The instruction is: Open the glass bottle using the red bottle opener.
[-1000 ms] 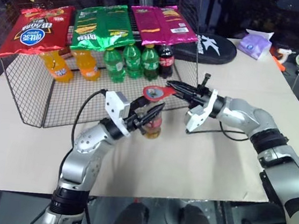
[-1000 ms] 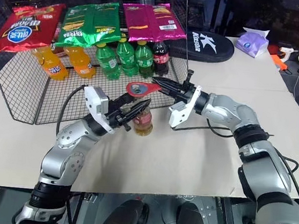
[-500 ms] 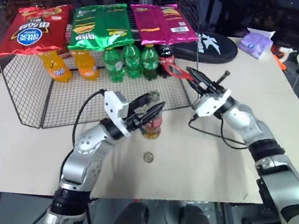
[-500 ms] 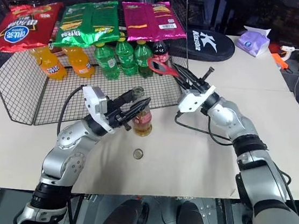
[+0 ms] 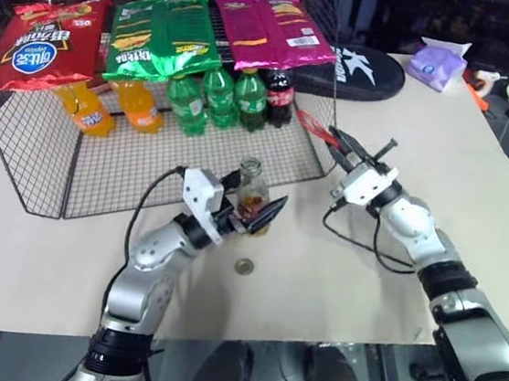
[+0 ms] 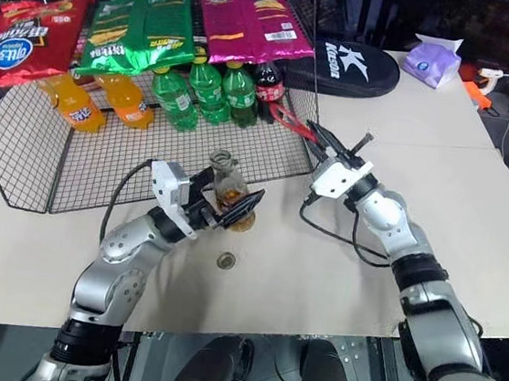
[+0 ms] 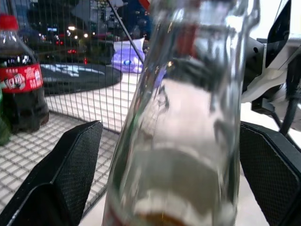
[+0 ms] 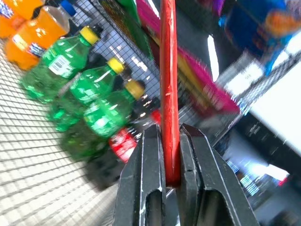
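Observation:
The glass bottle (image 5: 253,193) stands upright on the beige table, just in front of the wire rack, its mouth uncapped. My left gripper (image 5: 254,207) is open around its lower body. In the left wrist view the black fingers (image 7: 61,174) flank the bottle (image 7: 188,141) with a gap on each side. A small round cap (image 5: 244,267) lies on the table in front of the bottle. My right gripper (image 5: 338,140) is to the right of the bottle, shut on the red bottle opener (image 5: 314,124), which points toward the rack. The right wrist view shows the opener (image 8: 168,84) edge-on between the closed fingers (image 8: 151,188).
A wire rack (image 5: 45,176) behind the bottle holds orange bottles (image 5: 84,109), green soda bottles (image 5: 219,99) and a cola bottle (image 5: 278,97), with snack bags (image 5: 161,37) on top. A black case (image 5: 369,70) and purple tissue pack (image 5: 437,66) lie at the back right.
The opener came off the bottle's top and my right gripper swung it right, rolling its wrist. The cap now lies on the table. My left gripper opened off the bottle.

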